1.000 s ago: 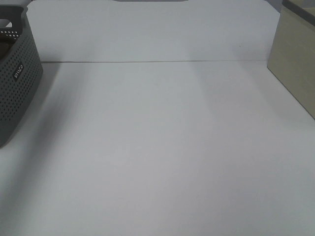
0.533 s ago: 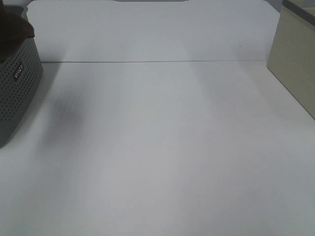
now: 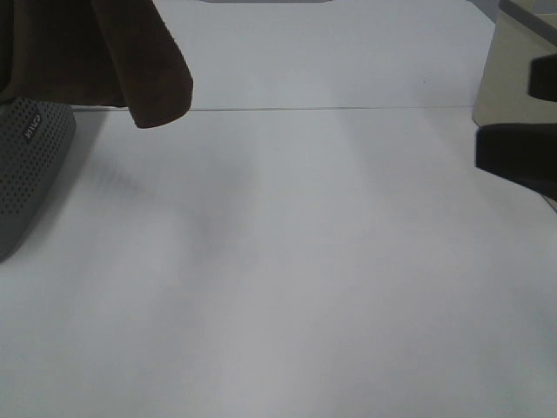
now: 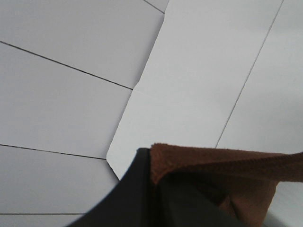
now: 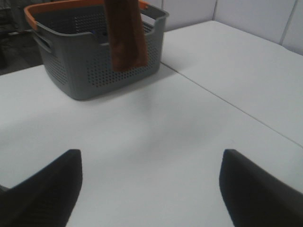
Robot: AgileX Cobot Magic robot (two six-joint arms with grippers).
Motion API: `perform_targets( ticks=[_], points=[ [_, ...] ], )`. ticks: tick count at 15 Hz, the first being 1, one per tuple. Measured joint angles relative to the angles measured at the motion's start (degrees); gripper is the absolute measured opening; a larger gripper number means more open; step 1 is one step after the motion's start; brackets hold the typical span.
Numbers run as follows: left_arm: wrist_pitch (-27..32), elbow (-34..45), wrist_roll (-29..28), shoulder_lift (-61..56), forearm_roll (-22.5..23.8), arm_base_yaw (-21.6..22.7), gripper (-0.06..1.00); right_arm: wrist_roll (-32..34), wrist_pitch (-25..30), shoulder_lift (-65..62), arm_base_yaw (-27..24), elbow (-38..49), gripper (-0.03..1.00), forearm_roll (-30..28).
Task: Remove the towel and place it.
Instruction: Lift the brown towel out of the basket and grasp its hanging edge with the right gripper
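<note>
The dark brown towel [image 3: 130,61] hangs in the air at the far left, above and beside the grey basket [image 3: 26,165]. In the left wrist view my left gripper [image 4: 154,161] is shut on a fold of the towel [image 4: 213,165], beside a black finger [image 4: 137,194]. The exterior high view does not show the left gripper; the cloth fills that corner. My right gripper [image 3: 531,117] juts in from the right edge, open and empty. Its wrist view shows its two dark fingers [image 5: 47,189] spread wide over the white table, facing the hanging towel [image 5: 125,33] and the basket [image 5: 94,61].
A beige box [image 3: 509,78] stands at the far right, just behind the right gripper. The white table [image 3: 287,261] has a thin seam across its far part. The basket has an orange rim [image 5: 52,7] and perforated walls.
The towel has risen out of the basket and swung rightward into view. The right gripper has entered from the right edge, where one second ago nothing showed.
</note>
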Motion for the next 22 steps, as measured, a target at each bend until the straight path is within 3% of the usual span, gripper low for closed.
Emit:
perform_targets(
  ticks=[1, 4, 5, 8, 11, 16, 22],
  points=[
    [0.0, 0.0, -0.34, 0.0, -0.11, -0.8, 0.0, -7.22, 1.89, 4.98, 0.0, 0.0, 0.77, 5.21],
    [0.0, 0.0, -2.98, 0.0, -0.57, -1.32, 0.0, -20.51, 4.35, 16.33, 3.21, -0.29, 0.77, 14.78],
    [0.0, 0.0, -3.84, 0.0, -1.83, -1.32, 0.0, -24.35, 2.18, 23.2, 10.83, -3.04, 0.77, 18.33],
    [-0.46, 0.0, -4.01, 0.0, -4.35, -1.32, 0.0, -24.06, -5.04, 31.0, 20.91, -9.63, 0.77, 18.91],
    [-3.27, 0.0, -4.01, 0.0, -8.25, -1.32, 0.0, -22.75, -5.56, 38.27, 26.99, -17.25, 0.77, 18.79],
    [-5.5, 0.0, -4.01, 0.0, -12.55, -1.32, 0.0, -22.63, -0.74, 45.95, 28.71, -25.27, 0.77, 18.68],
    [-5.1, 0.0, -4.01, 0.0, -13.12, -1.32, 0.0, -22.57, -1.95, 50.48, 28.71, -28.65, 0.77, 19.71]
  ],
)
